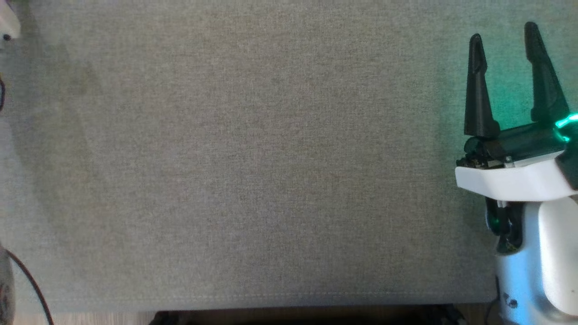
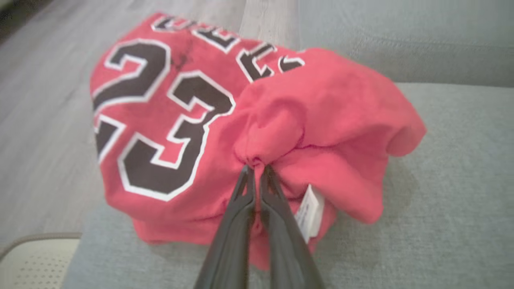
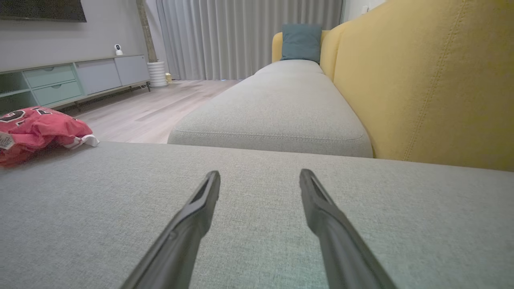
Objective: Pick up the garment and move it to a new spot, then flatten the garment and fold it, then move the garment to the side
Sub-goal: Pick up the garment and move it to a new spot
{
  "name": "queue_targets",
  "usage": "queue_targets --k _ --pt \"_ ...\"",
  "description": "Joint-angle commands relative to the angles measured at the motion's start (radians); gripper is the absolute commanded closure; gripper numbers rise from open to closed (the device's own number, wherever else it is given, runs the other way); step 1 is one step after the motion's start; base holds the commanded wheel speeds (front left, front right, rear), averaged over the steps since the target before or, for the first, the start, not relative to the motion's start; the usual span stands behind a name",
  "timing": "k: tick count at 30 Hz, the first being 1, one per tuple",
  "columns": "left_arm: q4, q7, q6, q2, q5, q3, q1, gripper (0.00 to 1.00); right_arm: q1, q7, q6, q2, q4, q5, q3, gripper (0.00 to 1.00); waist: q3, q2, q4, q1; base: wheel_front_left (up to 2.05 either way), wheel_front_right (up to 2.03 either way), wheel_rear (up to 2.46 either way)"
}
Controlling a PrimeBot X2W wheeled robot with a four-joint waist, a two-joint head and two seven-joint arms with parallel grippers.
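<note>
The garment (image 2: 209,132) is a red jersey with black-and-white numbers, lying crumpled on the grey sofa cushion (image 2: 453,200) near its edge. My left gripper (image 2: 257,168) is shut on a pinched fold of the garment, with a white label beside its fingers. Seen from the right wrist, the garment (image 3: 38,130) lies at the far left of the cushion. My right gripper (image 1: 503,38) hovers open over the cushion's right side, nothing between its fingers (image 3: 200,200).
The grey cushion (image 1: 253,162) spreads wide before me, its front edge at the bottom. A yellow backrest (image 3: 433,76) rises on the right, with a second seat (image 3: 277,108) and a blue pillow (image 3: 301,42) beyond. Wooden floor (image 3: 148,108) and a low cabinet (image 3: 72,78) lie left.
</note>
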Motion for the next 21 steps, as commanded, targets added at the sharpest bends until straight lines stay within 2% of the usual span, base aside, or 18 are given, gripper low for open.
queue_targets --k 1,8,14,21 --pt "-0.032 -0.032 0.012 0.084 0.02 0.011 -0.028 1.0 0.009 -0.012 -0.001 0.0 -0.019 0.013 0.027 0.0 -0.03 0.0 0.002 0.0 0.0 0.0 0.0" --pt "-0.068 -0.11 -0.005 0.093 0.054 -0.038 -0.065 1.0 0.018 -0.04 -0.001 0.0 0.039 0.038 0.028 0.0 -0.145 0.0 -0.001 0.0 0.0 0.0 0.0" --pt "-0.113 -0.113 -0.031 0.08 0.068 -0.097 -0.091 1.0 0.036 -0.059 -0.001 0.0 0.081 0.062 0.016 0.0 -0.234 0.0 -0.015 0.0 0.0 0.0 0.0" --pt "-0.232 -0.091 -0.05 0.055 0.053 -0.193 -0.105 1.0 0.058 -0.081 -0.001 0.0 0.122 0.092 0.002 0.0 -0.323 0.0 -0.058 0.0 0.0 0.0 0.0"
